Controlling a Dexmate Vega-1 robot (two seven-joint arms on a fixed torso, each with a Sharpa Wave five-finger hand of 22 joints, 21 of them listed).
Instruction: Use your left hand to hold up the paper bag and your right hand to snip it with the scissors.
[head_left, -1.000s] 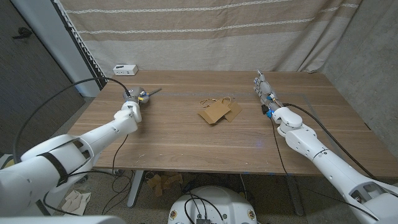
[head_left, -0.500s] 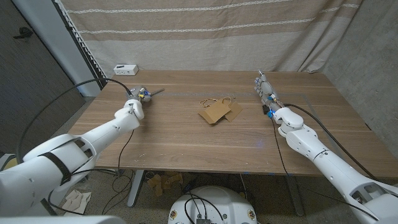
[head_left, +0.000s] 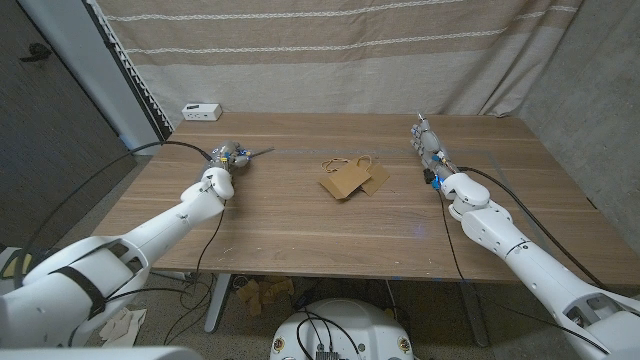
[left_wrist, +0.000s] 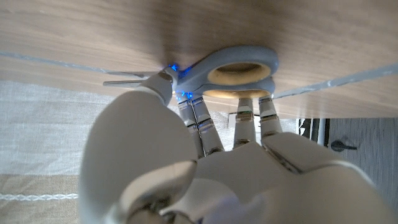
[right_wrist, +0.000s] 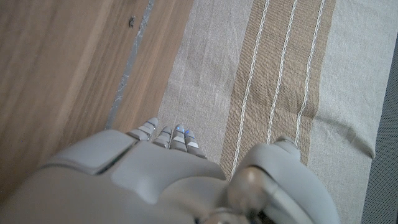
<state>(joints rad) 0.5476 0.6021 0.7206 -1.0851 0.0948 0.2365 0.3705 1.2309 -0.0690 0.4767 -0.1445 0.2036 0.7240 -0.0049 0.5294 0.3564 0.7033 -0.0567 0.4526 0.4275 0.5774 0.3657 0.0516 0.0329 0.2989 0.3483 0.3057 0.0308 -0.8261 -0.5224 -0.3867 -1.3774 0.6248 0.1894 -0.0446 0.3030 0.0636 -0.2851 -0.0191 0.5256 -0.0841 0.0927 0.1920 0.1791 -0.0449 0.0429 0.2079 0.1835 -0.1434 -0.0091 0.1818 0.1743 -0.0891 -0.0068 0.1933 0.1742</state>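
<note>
Over the last second the left hand (head_left: 225, 160) has crept right, toward the middle of the table (head_left: 300, 225), carrying the scissors (head_left: 240, 155) along; its fingers (left_wrist: 249, 118) and thumb pinch the pale handles from outside the loops, so it grips them. Well right of the paper bag (head_left: 350, 178), which lies flat mid-table, the right hand (head_left: 428, 145) stands empty, fingers straight. That bag looks light, thin and floppy; its twisted handles at the far edge seem the likeliest hold.

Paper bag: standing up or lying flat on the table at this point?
Lying flat. In the head view the paper bag lies flat on the table mid-table, handles toward the curtain, with neither hand touching it.
</note>
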